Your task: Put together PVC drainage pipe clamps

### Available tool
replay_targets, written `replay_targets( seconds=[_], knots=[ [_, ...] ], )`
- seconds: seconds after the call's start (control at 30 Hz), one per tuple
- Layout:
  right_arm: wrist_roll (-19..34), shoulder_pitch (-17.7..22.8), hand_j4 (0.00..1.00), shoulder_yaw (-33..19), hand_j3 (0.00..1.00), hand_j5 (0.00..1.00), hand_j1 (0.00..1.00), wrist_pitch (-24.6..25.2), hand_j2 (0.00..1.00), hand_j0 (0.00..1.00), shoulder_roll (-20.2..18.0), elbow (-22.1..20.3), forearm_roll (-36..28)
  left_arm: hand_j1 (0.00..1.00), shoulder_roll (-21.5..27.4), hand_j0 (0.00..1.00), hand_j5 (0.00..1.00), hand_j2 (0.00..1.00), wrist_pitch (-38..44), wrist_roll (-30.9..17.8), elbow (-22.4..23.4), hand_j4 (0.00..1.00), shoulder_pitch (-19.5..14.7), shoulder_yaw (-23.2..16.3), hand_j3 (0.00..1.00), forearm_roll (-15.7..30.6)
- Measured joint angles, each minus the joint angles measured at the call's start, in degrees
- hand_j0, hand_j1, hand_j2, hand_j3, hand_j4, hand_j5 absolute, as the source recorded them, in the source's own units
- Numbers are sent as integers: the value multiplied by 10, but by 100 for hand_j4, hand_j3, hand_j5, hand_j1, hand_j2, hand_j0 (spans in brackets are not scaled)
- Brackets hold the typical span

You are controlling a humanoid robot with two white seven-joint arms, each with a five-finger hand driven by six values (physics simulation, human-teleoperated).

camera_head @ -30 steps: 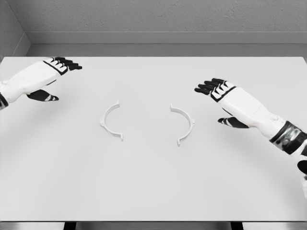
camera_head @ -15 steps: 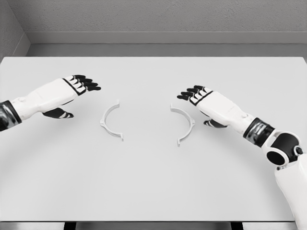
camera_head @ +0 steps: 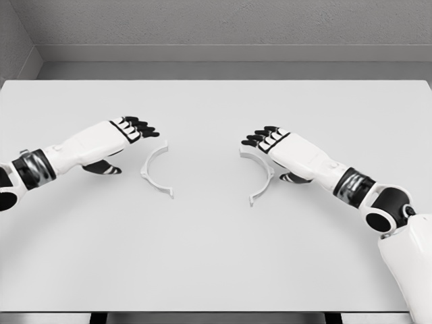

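Two thin clamp halves, left [camera_head: 154, 170] and right [camera_head: 260, 175], lie apart mid-table [camera_head: 216, 256], curves facing; they look light, stiff and apt to slide, best pinched mid-arc, while the left hand [camera_head: 128, 130] and right hand [camera_head: 270, 140] hover beside them, fingers loosely extended, holding nothing.

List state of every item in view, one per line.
left clamp half: flat on table, ungrasped, opening faces right.
right clamp half: flat on table, ungrasped, opening faces left, apart from its mate.
left hand: open, fingers extended, just left of the left clamp half, holding nothing.
right hand: open, fingers extended over the upper end of the right clamp half, holding nothing.
table: white, carries both halves.
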Motion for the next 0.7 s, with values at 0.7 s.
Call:
replay_targets(
  seconds=[0.7],
  knots=[
    [0,-27,100,41,100,100,100,0,100,100,13,7,4,100,-27,100,100,100,0,0,17,100,-4,-14,100,-8]
  ],
)
